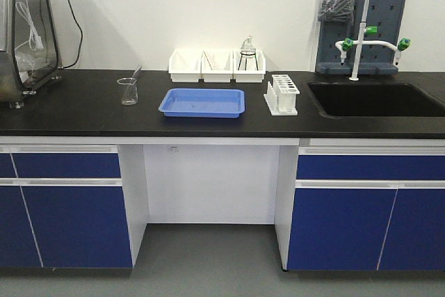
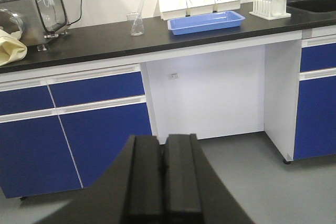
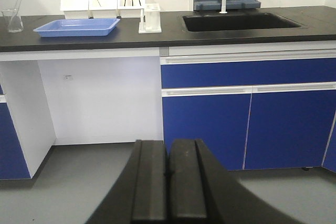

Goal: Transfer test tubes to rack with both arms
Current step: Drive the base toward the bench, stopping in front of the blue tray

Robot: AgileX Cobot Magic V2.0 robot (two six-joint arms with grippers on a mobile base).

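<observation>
Left fingers [image 2: 147, 182] and right fingers [image 3: 149, 182] are pressed together, empty, while the rack [image 1: 281, 94] stands at the blue tray's [image 1: 202, 102] 3 o'clock.

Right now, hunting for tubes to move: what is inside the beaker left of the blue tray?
A test tube leans in the beaker, poking above its rim; liquid cannot be told.

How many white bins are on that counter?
3, in a row behind the blue tray: left bin, middle bin, right bin. None seems hidden.
</observation>
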